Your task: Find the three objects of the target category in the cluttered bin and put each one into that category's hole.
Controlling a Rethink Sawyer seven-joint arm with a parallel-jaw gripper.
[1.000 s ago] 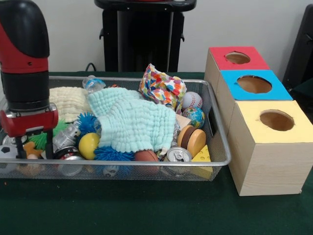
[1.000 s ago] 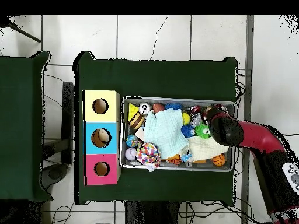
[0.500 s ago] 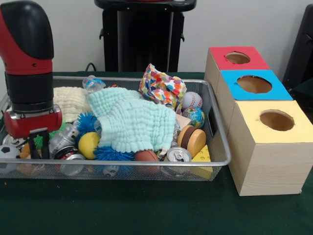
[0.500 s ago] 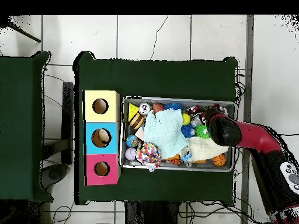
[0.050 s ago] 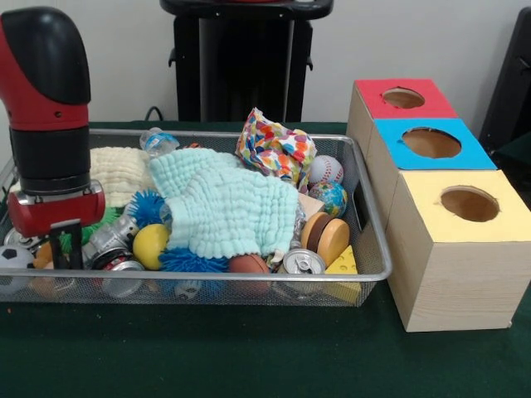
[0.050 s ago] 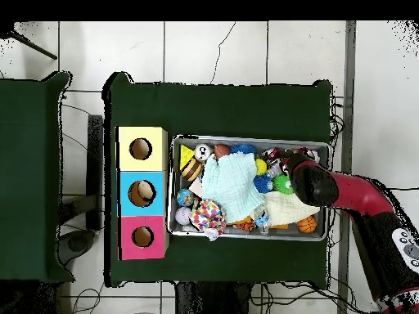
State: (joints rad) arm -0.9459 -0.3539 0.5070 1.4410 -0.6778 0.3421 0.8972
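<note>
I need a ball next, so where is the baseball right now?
In the front view the baseball sits at the bin's far right, between the colourful cloth and the globe ball.

White tiled floor, pale wall

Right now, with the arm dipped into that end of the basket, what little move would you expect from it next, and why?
Probably a short push straight down. The gripper hangs low among the clutter at the wire basket's end, by a crushed can and a soccer ball; whether it holds anything cannot be told.
</note>
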